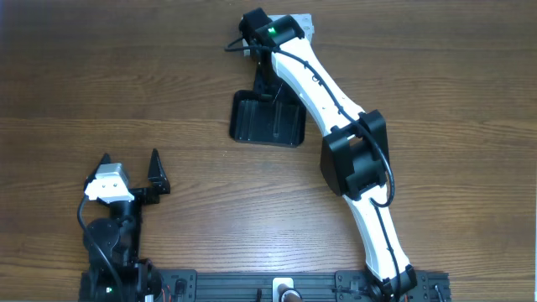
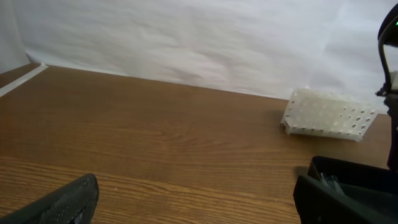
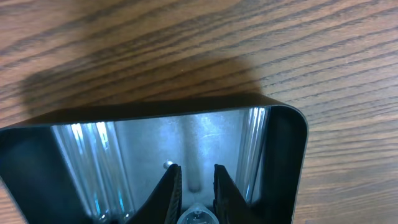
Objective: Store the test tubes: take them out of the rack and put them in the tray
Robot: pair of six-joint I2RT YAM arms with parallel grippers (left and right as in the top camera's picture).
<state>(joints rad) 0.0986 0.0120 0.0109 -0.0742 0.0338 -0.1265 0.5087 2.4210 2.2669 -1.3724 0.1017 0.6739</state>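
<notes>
Test tube [image 3: 196, 215] clamped between the right fingers [image 3: 171, 190], held over the black tray [image 3: 287, 149] on the table [image 1: 436, 101], left fingers [image 1: 156, 172] spread apart, well clear of the tray

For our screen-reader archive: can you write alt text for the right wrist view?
The right pincer hangs over a black tray on a wooden table, holding a clear test tube. More clear tubes lie along the tray's floor.

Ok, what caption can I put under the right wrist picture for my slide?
The right gripper holds a test tube over the black tray.
</notes>
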